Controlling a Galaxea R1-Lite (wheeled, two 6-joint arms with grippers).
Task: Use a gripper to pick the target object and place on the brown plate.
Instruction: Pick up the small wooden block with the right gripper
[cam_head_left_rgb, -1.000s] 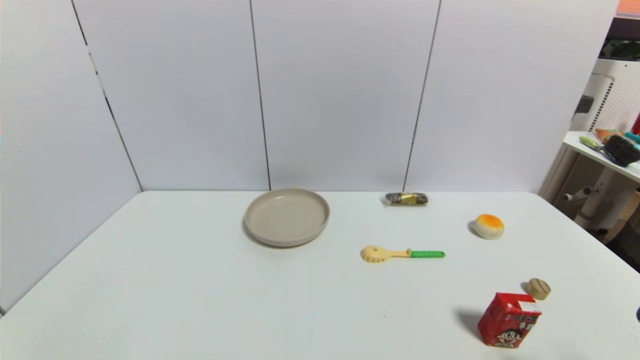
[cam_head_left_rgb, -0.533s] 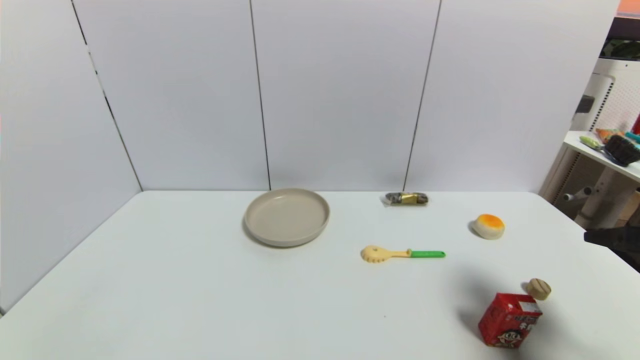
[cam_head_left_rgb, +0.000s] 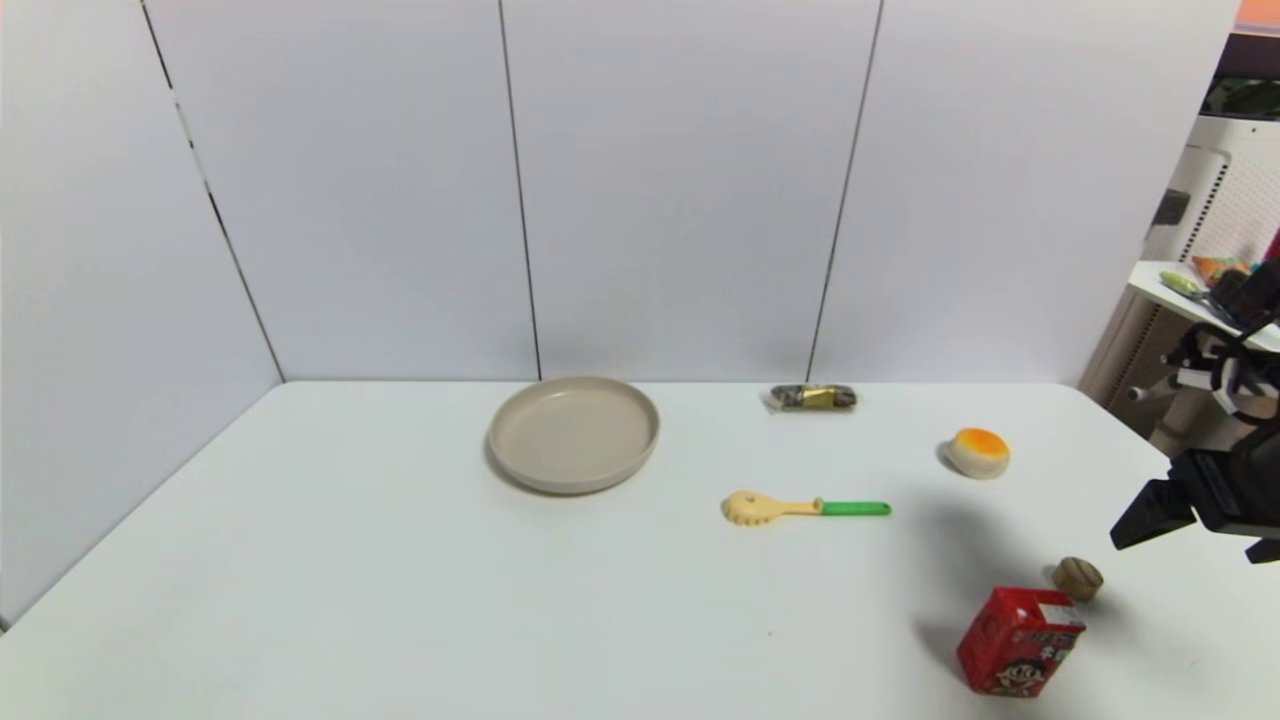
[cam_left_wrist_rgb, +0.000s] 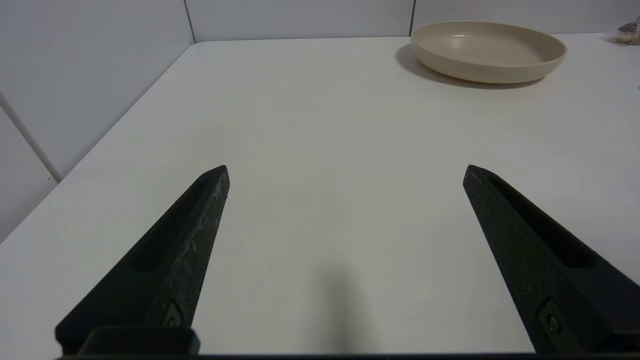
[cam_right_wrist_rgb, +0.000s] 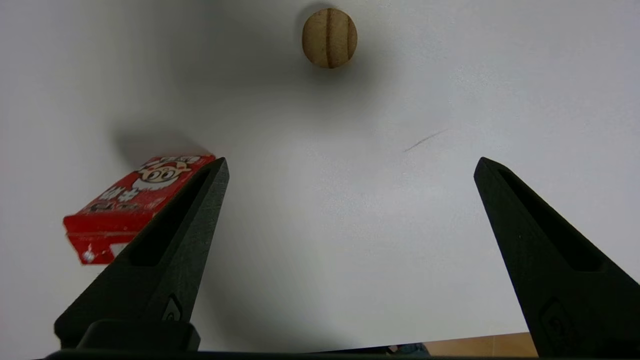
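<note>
- Red carton (cam_head_left_rgb: 1018, 641) nearest, at the surface's (cam_head_left_rgb: 400, 600) near right.
- Target object (cam_head_left_rgb: 1077, 577) just behind it, touching nothing; round, so no long axis to align.
- Right gripper (cam_right_wrist_rgb: 350, 167) above, jaws wide open, empty; object lies ahead of its tips.
- Left gripper (cam_left_wrist_rgb: 345, 167) open, idle, much farther off.
- Brown plate (cam_head_left_rgb: 573, 433) far left of the object.

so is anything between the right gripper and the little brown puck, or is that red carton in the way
Nothing visible blocks it. The right gripper hangs open above bare table, with the puck just ahead of its fingertips. The red carton stands close beside the puck, off to one side of the approach line, not across it.
</note>
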